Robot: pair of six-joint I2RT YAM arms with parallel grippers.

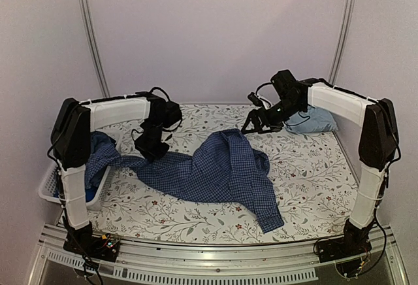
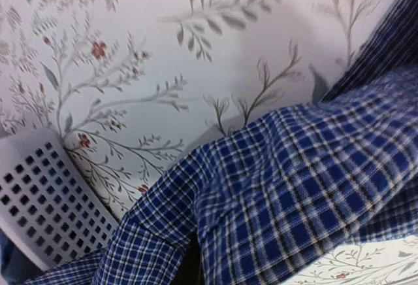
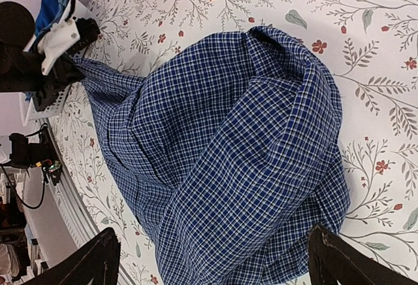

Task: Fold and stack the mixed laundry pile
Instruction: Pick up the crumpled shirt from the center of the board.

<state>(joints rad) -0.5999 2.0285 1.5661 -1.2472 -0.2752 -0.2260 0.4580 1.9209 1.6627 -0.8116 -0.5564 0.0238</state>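
Note:
The dark blue checked shirt [image 1: 222,167] lies crumpled across the middle of the flowered table, one sleeve trailing toward the front right. Its left end runs into the basket past my left gripper [image 1: 151,149], which is shut on the cloth near the basket. In the left wrist view the checked shirt [image 2: 294,193] covers the fingers. From the right wrist, that left gripper [image 3: 65,69] pinches the checked shirt [image 3: 228,148]. My right gripper [image 1: 253,125] hovers open above the shirt's far edge, its gripper [image 3: 215,265] empty. A folded light-blue shirt [image 1: 317,120] rests at the back right.
A white plastic basket [image 1: 47,190] stands at the table's left edge with more blue garments [image 1: 98,144] hanging over its rim. The basket [image 2: 39,200] sits close beside the held cloth. Walls close in at the back and sides.

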